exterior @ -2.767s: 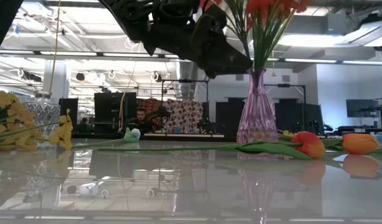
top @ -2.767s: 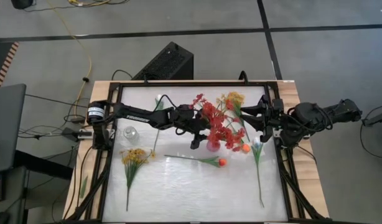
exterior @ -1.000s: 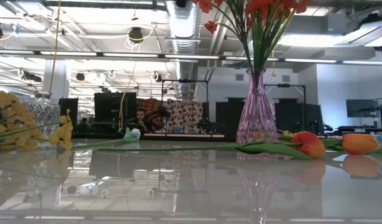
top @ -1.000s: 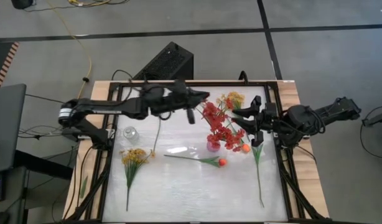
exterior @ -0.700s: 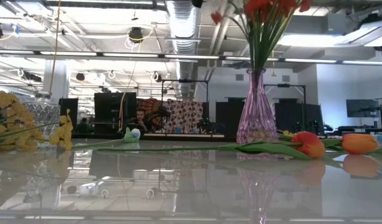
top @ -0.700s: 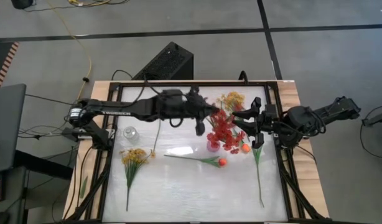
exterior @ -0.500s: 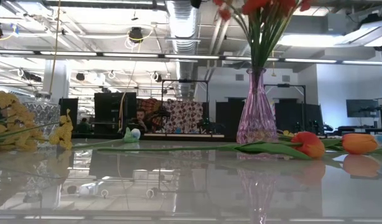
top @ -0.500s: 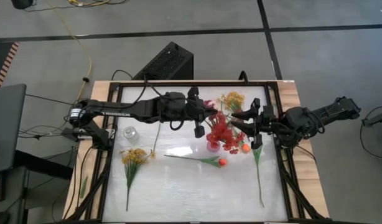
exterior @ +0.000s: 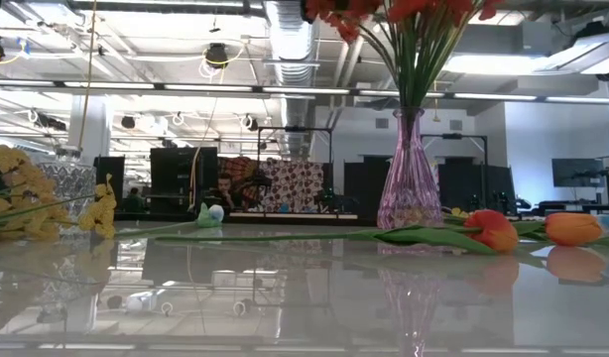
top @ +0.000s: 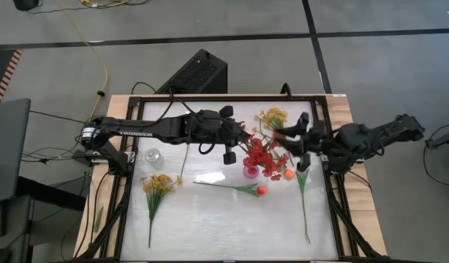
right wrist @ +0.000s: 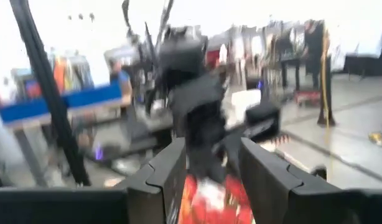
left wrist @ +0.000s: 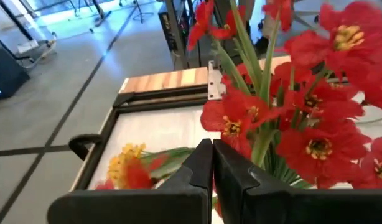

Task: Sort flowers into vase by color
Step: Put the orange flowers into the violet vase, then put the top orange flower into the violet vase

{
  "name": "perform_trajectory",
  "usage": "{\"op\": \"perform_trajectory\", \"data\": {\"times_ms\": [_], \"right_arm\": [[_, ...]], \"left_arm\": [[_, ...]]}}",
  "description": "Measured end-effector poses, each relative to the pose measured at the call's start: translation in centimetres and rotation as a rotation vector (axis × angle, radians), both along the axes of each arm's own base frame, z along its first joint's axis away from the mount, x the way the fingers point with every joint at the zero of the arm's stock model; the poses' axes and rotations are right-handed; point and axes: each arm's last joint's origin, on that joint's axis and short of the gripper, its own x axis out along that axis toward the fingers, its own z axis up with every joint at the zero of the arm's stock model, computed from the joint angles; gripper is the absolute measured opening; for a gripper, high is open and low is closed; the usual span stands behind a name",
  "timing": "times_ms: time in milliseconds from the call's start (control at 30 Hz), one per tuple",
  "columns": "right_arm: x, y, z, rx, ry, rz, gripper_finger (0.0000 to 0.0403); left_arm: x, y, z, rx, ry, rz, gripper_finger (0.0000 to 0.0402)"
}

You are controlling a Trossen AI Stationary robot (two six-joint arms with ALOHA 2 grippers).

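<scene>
Your left claw, fingers pressed together on nothing, hangs just beside the red blossom sprays standing in the pink glass vase. Your right claw, fingers apart, flanks them. Two orange tulip buds lie on the tabletop, plus two yellow sprays.

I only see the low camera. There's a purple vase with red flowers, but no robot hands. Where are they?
Observer: The left gripper hangs right beside the red flowers, on their left in the high view.
Operator: Is it holding a flower?
Observer: No. The left wrist view shows its fingers pressed together with nothing between them.
Operator: What about the other hand?
Observer: The right gripper is on the other side of the flowers, open and empty.
</scene>
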Motion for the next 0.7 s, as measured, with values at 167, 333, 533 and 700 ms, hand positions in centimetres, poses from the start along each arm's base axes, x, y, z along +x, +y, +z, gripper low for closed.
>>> {"op": "perform_trajectory", "data": {"times_ms": [167,333,533,700], "right_arm": [[-0.4,-1.9,0.8,0.090,-0.082,-0.187,0.0172],[-0.3,-4.4,-0.7,0.194,0.010,-0.419,0.0165],[-0.2,-7.5,-5.4,0.407,0.355,-0.520,0.0146],[0.5,-8.8,-8.8,0.512,0.676,-0.503,0.0142]], "left_arm": [[-1.6,0.1,3.6,0.081,-0.091,0.025,0.0000],[-4.3,0.1,6.9,0.140,-0.149,0.064,0.0000],[-9.2,0.3,10.3,0.149,-0.226,0.161,0.0000],[-13.4,0.7,10.3,0.117,-0.205,0.249,0.0000]]}}
